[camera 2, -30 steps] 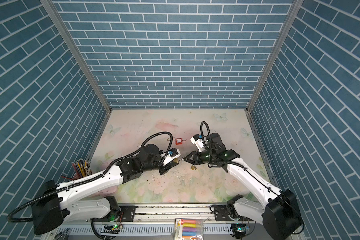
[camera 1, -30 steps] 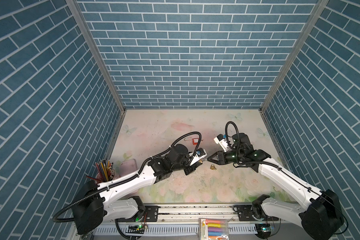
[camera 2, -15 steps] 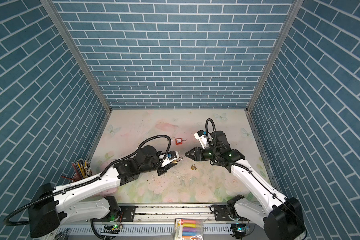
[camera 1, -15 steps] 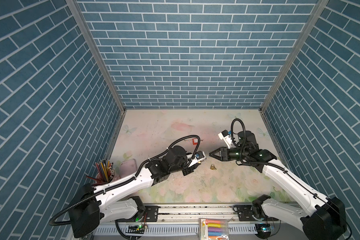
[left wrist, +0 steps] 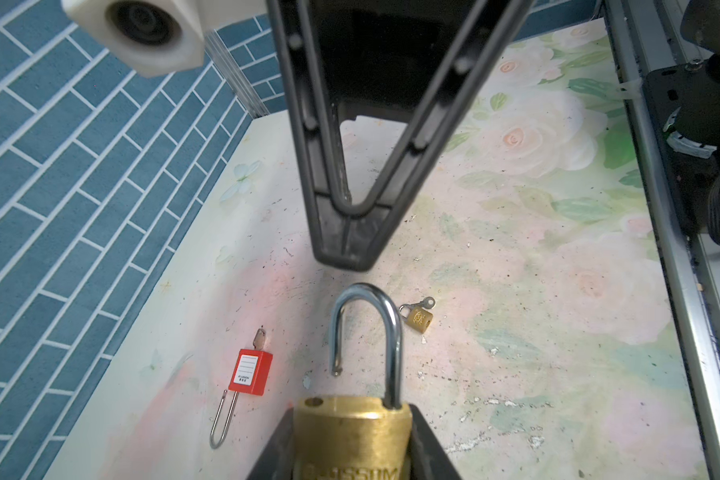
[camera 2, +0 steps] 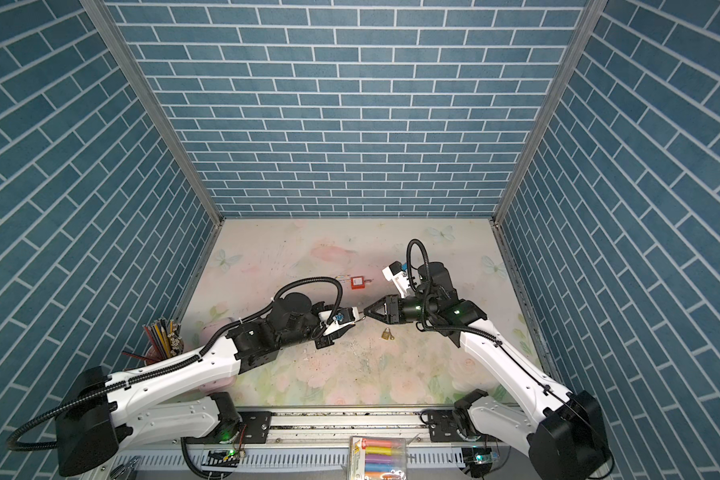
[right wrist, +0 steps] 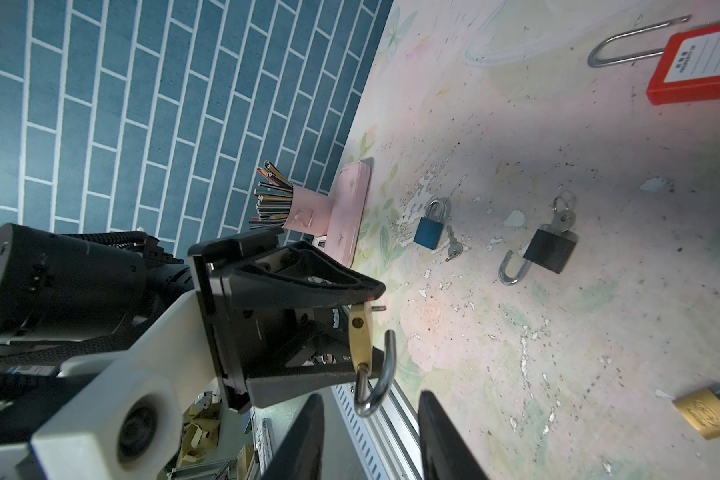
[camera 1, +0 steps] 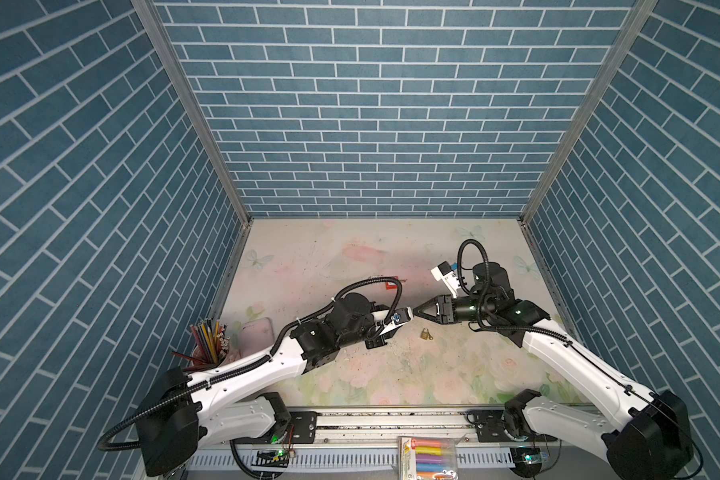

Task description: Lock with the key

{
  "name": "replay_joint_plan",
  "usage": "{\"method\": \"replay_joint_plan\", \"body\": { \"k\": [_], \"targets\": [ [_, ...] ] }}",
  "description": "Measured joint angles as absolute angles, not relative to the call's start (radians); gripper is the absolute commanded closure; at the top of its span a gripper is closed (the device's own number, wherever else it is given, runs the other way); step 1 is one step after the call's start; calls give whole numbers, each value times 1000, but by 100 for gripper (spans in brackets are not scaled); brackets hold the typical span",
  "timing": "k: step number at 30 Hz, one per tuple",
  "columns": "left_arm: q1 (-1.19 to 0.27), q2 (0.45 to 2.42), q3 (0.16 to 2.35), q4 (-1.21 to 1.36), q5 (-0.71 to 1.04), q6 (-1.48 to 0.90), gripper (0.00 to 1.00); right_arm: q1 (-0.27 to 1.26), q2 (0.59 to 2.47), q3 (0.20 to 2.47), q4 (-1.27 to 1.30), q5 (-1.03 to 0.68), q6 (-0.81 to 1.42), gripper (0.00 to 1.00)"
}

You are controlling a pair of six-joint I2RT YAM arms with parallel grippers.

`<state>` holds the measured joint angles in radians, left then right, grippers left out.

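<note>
My left gripper (left wrist: 352, 409) is shut on the body of a large brass padlock (left wrist: 352, 440). The padlock's steel shackle (left wrist: 385, 332) stands open and points at my right gripper (left wrist: 341, 253). In the right wrist view the right gripper (right wrist: 371, 399) is open, and the shackle's bend (right wrist: 381, 390) lies just at the gap between its fingertips. A small metal stub (right wrist: 377, 308) sticks out at the body's far end; I cannot tell whether it is the key. In both top views the two grippers meet tip to tip above the mat's middle (camera 1: 412, 312).
On the flowered mat lie a red padlock (left wrist: 250, 372) with a key in it, a small brass padlock (left wrist: 418, 319) with a key, a blue padlock (right wrist: 431, 232) and a black padlock (right wrist: 551, 251). A pink pencil cup (camera 1: 208, 345) and a pink case (camera 1: 257, 334) stand at the left.
The right gripper drew back a little, then came in to the shackle's end. The left gripper kept hold of the brass padlock and barely moved.
</note>
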<state>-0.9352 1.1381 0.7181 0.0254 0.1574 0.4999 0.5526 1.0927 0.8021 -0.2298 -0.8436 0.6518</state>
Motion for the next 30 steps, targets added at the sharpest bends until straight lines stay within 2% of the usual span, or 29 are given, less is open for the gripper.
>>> {"method": "replay_joint_plan", "body": {
  "k": [7,20,23,26,30],
  "targets": [
    [-943,1138,718,29,158,506,96,561,1129,802,-209,-842,656,79],
    [-947,1140,710,28,173,502,96,566,1163,802,-193,-837,647,96],
    [-947,1143,710,29,173,497,96,568,1167,802,-191,-838,647,94],
    [-948,1148,710,30,172,488,96,572,1171,802,-187,-840,647,83],
    [-948,1159,710,36,158,483,96,576,1171,803,-190,-836,641,74]
  ]
}}
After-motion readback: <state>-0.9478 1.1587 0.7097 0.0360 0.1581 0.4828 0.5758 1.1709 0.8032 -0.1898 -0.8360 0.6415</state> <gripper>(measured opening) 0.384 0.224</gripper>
